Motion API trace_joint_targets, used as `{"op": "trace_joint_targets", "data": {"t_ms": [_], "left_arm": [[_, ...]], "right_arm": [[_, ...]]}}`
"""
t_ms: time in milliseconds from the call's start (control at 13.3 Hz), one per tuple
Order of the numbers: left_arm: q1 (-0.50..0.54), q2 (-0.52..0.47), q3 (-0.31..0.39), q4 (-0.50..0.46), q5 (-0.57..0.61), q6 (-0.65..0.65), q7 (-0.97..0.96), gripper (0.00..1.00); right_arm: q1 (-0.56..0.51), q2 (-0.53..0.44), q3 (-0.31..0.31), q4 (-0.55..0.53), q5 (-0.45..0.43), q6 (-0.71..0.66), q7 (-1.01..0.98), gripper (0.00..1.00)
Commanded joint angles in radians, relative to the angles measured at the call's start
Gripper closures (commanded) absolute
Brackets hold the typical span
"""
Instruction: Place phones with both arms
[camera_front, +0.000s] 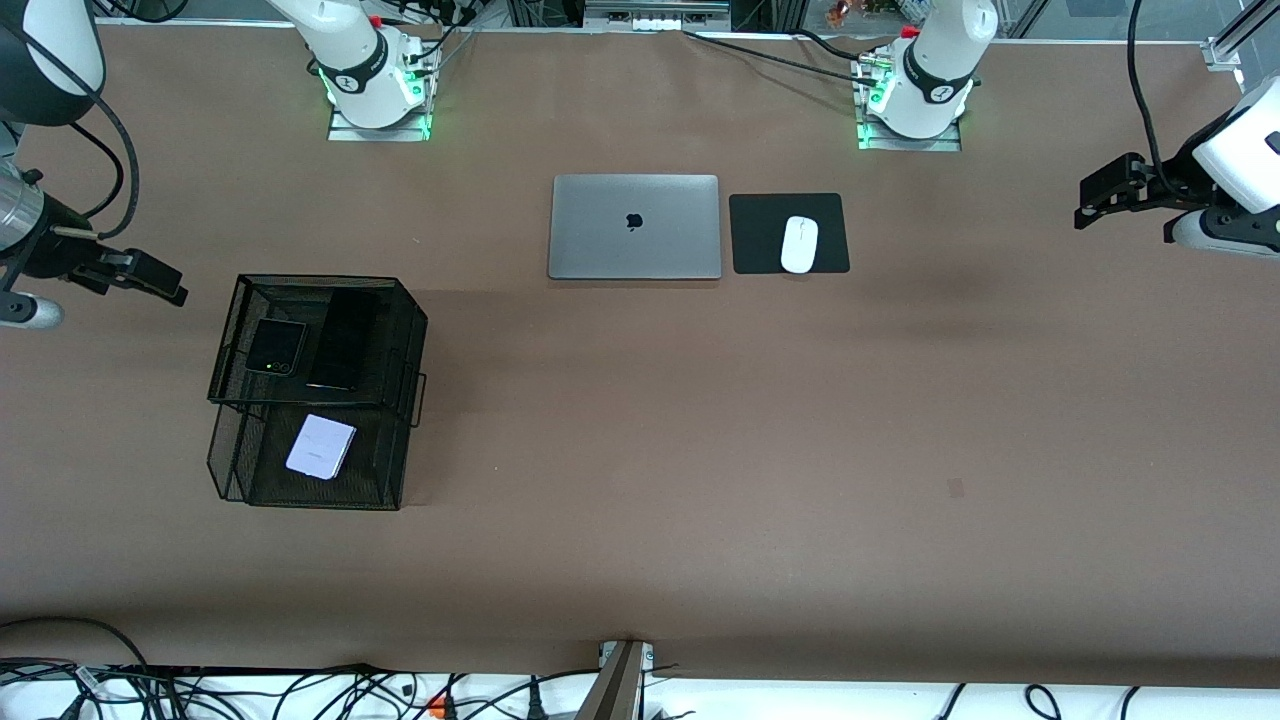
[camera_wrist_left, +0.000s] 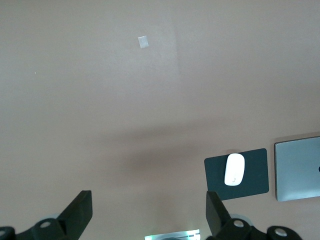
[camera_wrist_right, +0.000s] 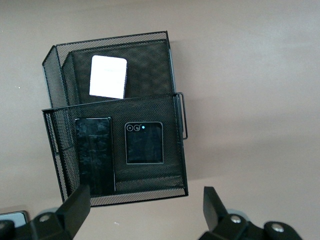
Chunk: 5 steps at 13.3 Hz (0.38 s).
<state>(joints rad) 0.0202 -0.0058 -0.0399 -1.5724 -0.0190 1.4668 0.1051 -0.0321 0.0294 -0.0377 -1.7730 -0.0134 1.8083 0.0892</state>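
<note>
A two-tier black mesh tray (camera_front: 231, 462) stands toward the right arm's end of the table. Its upper tier holds a small squarish black phone (camera_front: 276, 346) (camera_wrist_right: 144, 143) beside a long black phone (camera_front: 342, 340) (camera_wrist_right: 94, 155). A pale lavender-white phone (camera_front: 321, 446) (camera_wrist_right: 108, 76) lies in the lower tier, nearer the front camera. My right gripper (camera_front: 165, 282) (camera_wrist_right: 147, 207) hangs open and empty over the table just beside the tray. My left gripper (camera_front: 1082, 203) (camera_wrist_left: 149, 210) hangs open and empty over bare table at the left arm's end.
A shut grey laptop (camera_front: 634, 227) (camera_wrist_left: 297, 169) lies mid-table near the arm bases. Beside it, toward the left arm's end, a white mouse (camera_front: 799, 244) (camera_wrist_left: 234, 169) rests on a black pad (camera_front: 760, 235). Cables run along the table's edge nearest the front camera.
</note>
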Motion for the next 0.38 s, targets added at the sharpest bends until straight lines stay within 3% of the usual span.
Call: {"op": "trace_joint_targets", "data": {"t_ms": [0, 301], "left_arm": [[0.004, 0.000, -0.003, 0.014, 0.010, -0.002, 0.016, 0.00], [0.004, -0.003, -0.002, 0.015, 0.011, -0.003, 0.015, 0.00]], "right_arm": [[-0.025, -0.023, 0.027, -0.029, -0.004, 0.020, 0.029, 0.00], [-0.022, -0.011, 0.027, -0.013, 0.003, 0.022, 0.038, 0.00]]}}
